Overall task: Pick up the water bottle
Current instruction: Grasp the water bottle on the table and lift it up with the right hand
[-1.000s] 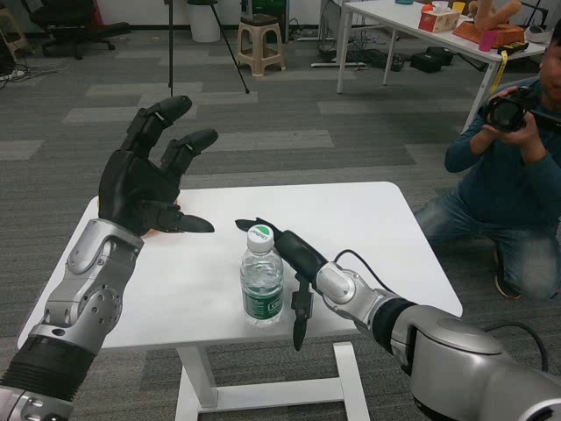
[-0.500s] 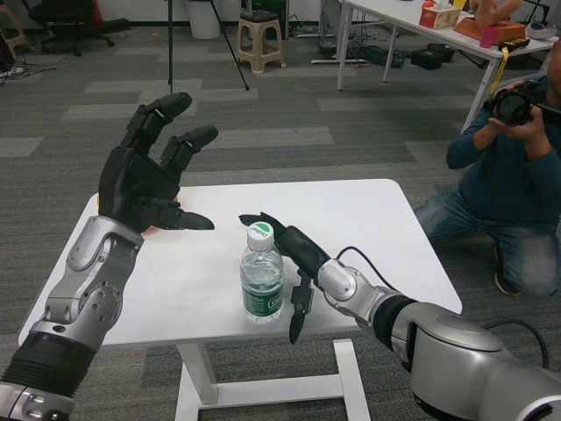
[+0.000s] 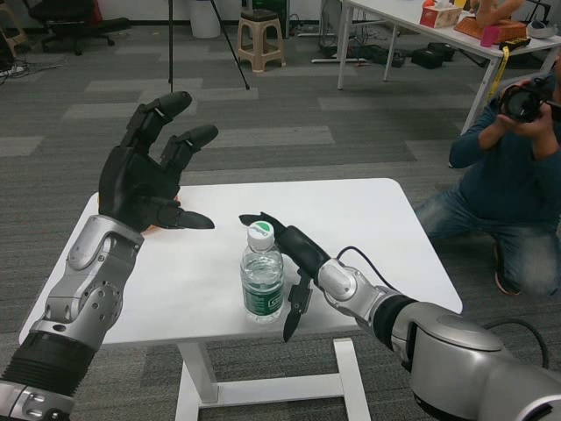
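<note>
On counter, near front edge: bottle, upright. Right hand just beside it, fingers spread, grasping nothing. Left hand raised, released, fingers apart.

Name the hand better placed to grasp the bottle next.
Right. The right hand is open right beside the bottle, fingers reaching behind its cap and past its side. The left hand is raised, open, well off to the left.

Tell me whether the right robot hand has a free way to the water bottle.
Probably yes: the right robot hand lies open right beside the water bottle, one finger behind the cap, nothing between them. It holds nothing yet.
</note>
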Robot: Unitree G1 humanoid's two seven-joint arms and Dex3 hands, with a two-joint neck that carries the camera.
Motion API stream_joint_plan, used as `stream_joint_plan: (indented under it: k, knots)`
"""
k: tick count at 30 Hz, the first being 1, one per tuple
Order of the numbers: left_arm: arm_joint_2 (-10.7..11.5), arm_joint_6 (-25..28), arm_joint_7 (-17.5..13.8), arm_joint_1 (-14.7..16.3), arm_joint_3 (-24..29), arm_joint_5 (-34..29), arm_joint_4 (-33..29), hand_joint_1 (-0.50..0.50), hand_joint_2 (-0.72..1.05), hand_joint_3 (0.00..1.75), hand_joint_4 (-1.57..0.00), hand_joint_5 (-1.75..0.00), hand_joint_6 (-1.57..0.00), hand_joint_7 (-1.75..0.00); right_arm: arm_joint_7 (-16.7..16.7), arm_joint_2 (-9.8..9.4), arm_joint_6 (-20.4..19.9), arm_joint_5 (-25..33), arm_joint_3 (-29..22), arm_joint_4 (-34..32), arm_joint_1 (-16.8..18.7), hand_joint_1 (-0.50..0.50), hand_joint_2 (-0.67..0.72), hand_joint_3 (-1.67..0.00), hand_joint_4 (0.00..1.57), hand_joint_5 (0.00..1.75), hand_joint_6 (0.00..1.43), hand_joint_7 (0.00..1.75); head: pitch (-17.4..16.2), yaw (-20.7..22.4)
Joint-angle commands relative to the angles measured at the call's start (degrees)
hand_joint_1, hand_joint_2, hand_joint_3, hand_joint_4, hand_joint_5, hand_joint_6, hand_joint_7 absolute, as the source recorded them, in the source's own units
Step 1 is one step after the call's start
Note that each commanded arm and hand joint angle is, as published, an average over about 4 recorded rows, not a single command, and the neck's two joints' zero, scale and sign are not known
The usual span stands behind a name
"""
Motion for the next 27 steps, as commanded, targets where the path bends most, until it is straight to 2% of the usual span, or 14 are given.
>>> stream_joint_plan:
  k: [1,3,9,16,19,23,27]
  knots:
    - [0.68,0.24,-0.05,0.64,0.32,-0.28,0.20,-0.48,0.07,0.04,0.00,-1.03,0.00,-0.98,0.30,-0.16,0.15,0.18,-0.51,-0.08,0.68,-0.47,0.34,-0.08,0.09,0.48,0.00,0.28,-0.01,0.00]
    - [0.68,0.24,-0.02,0.64,0.34,-0.30,0.20,-0.48,0.07,0.00,0.00,-1.03,0.00,-0.98,0.41,-0.14,0.20,0.21,-0.55,-0.08,0.68,-0.46,0.34,-0.08,0.09,0.48,0.00,0.28,0.00,-0.01]
    - [0.68,0.24,-0.02,0.64,0.41,-0.30,0.20,-0.48,0.07,0.04,0.00,-1.03,0.00,-0.98,0.90,0.00,0.46,0.34,-1.03,-0.08,0.81,-0.44,0.41,-0.08,0.10,0.51,0.00,0.28,-0.28,0.00]
    - [0.77,0.33,-0.02,0.64,0.32,-0.30,0.20,-0.48,0.07,0.07,0.00,-1.03,0.00,-0.98,1.73,0.02,1.10,0.49,-2.61,0.54,1.82,-0.42,0.41,-0.08,0.21,0.48,0.00,0.35,-0.36,0.11]
    - [0.79,0.55,-0.02,0.64,0.25,-0.37,0.20,-0.48,0.03,0.00,0.00,-1.03,0.00,-0.98,2.26,0.06,1.14,0.51,-3.80,0.63,2.63,-0.42,0.41,-0.08,0.23,0.48,0.00,0.35,-0.52,0.06]
    - [0.99,1.10,0.00,0.64,0.23,-0.41,0.20,-0.48,0.07,0.04,0.00,-1.03,0.00,-0.98,2.85,0.30,1.14,0.51,-5.41,0.63,3.80,-0.42,0.47,-0.08,0.23,0.48,0.00,0.28,-0.65,-0.28]
    - [1.47,1.58,0.08,0.57,0.21,-0.67,0.20,-0.48,0.07,0.02,0.00,-1.03,0.00,-0.98,4.08,0.61,1.12,0.54,-8.68,0.63,5.53,-0.42,0.47,-0.08,0.21,0.48,0.00,0.35,-0.71,-0.41]
